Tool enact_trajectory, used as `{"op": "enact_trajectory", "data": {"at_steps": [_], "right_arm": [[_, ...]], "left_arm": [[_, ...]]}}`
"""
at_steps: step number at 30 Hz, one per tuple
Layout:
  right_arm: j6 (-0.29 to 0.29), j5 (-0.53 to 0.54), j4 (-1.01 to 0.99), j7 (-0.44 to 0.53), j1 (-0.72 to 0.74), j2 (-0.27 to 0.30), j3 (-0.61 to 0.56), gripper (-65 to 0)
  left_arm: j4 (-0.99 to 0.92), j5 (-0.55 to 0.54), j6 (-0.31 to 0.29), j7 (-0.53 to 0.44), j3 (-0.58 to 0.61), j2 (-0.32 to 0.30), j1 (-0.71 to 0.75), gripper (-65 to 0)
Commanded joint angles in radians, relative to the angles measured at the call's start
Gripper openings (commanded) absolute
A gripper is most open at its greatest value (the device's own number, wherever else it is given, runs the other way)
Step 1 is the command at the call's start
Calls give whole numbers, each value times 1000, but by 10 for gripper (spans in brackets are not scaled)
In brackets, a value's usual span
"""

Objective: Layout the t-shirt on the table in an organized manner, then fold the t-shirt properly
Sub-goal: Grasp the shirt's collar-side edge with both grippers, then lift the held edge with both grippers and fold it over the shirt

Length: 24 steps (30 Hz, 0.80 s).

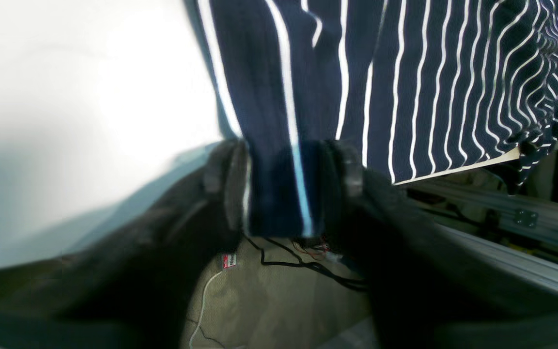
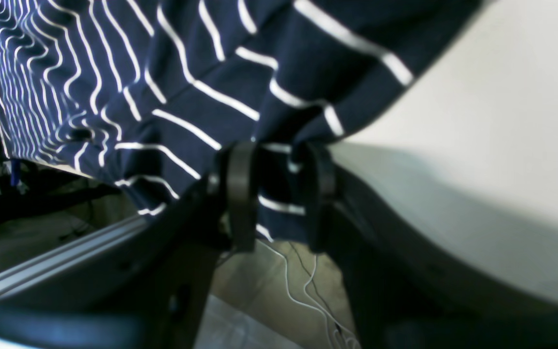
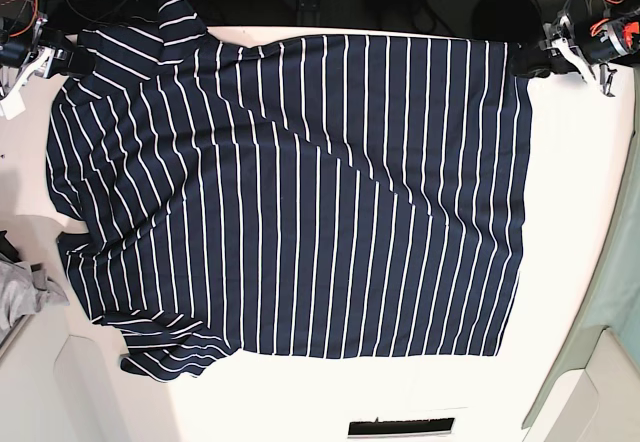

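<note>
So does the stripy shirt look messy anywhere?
Yes. The t-shirt lies mostly flat on the table, but the sleeve near the bottom-left of the base view is bunched and folded over itself. A diagonal crease also bends the stripes across the middle, and the far edge hangs off the table edge.

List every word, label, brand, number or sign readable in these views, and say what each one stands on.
Small red-and-white tag on the floor below the left gripper, left wrist view: it carries print, but too blurred to read.
The t-shirt: white stripes only, no lettering or logo visible.
The table: no markings; the dark slot at its near edge shows no text.
Nothing legible in any view.
</note>
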Motion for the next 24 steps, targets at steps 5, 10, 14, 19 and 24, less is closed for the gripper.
{"op": "enact_trajectory", "data": {"at_steps": [5, 10, 14, 19, 24], "right_arm": [[-6, -35, 2, -44, -2, -5, -3, -609], [-6, -35, 2, -45, -1, -4, -3, -650], [-4, -25, 3, -81, -2, 9, -3, -650], [-3, 35, 5, -127, -12, 53, -2, -650], [20, 151, 7, -222, -13, 90, -1, -650]], "left_arm": [[2, -26, 14, 38, 2, -11, 9, -566], [3, -103, 14, 33, 0, -13, 9, -650], [29, -187, 14, 47, -41, -14, 10, -650], [86, -252, 14, 120, -132, -14, 14, -650], [143, -352, 14, 192, -163, -29, 38, -650]]}}
